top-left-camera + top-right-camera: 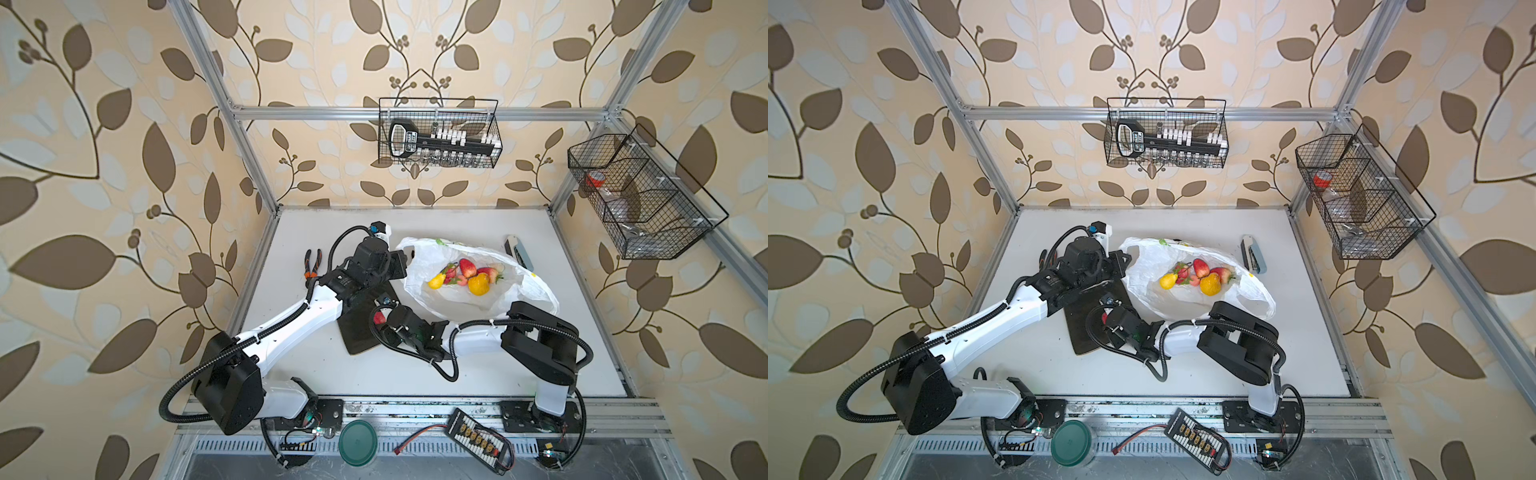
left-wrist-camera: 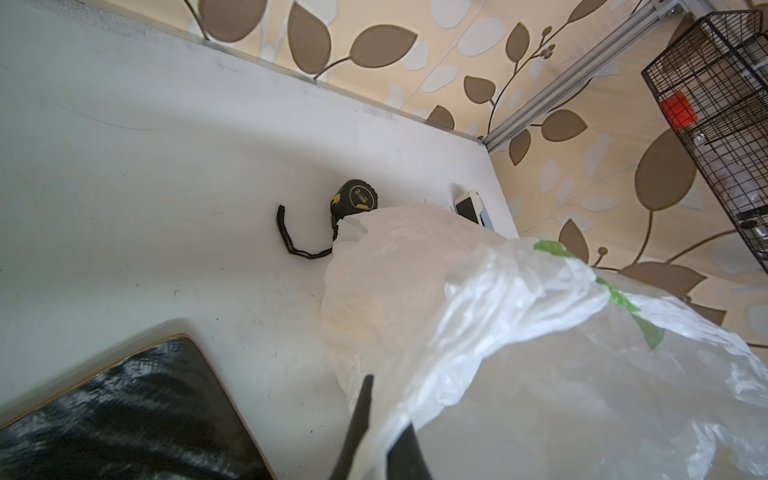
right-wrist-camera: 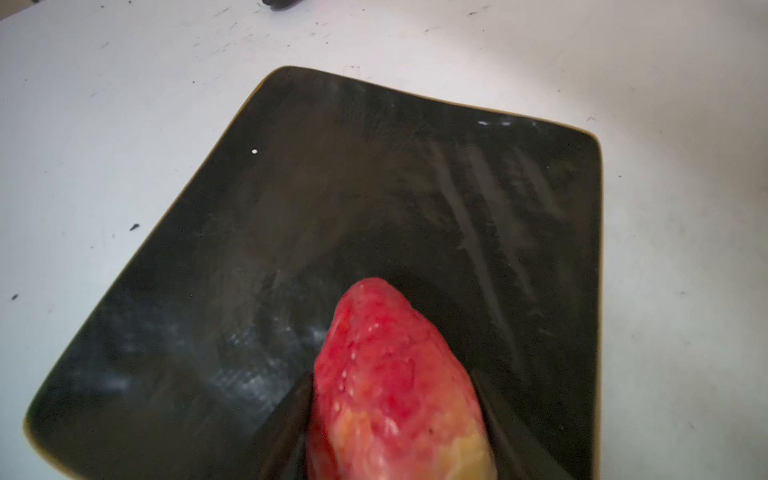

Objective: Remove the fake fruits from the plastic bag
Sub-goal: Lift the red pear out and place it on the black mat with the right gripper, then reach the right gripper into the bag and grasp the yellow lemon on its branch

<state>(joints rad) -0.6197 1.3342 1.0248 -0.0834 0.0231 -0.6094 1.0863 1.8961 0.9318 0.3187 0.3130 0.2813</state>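
right wrist view: a red strawberry (image 3: pixel 386 332), one of the fake fruits, lies between the two dark fingers of the right pincer (image 3: pixel 392 376), its pointed end reaching out past their tips. the fingers flank it closely on both sides, but i cannot tell whether they press on it or stand just clear. under it is a black board (image 3: pixel 374 187) with a tan rim. whether the fruit touches the board cannot be told.

in a top view the strawberry (image 1: pixel 379 318) shows as a red spot at the nose of that pincer, over the board near the middle of the counter (image 1: pixel 540 353).

the other fake fruits (image 1: pixel 467 276), red strawberries and two yellow pieces, lie heaped inside the open plastic bag (image 1: pixel 419 286). they are well apart from the right pincer, on the side toward the back right corner. the bag is spread between the counter's middle and its right edge.

in the left wrist view the left pincer (image 2: pixel 386 411) is closed tight on the bag's film, which is pinched between its fingers at the bag's left rim.

a tape measure (image 2: pixel 355 197) sits just behind the bag toward the back edge. pliers (image 1: pixel 311 270) lie near the left edge.
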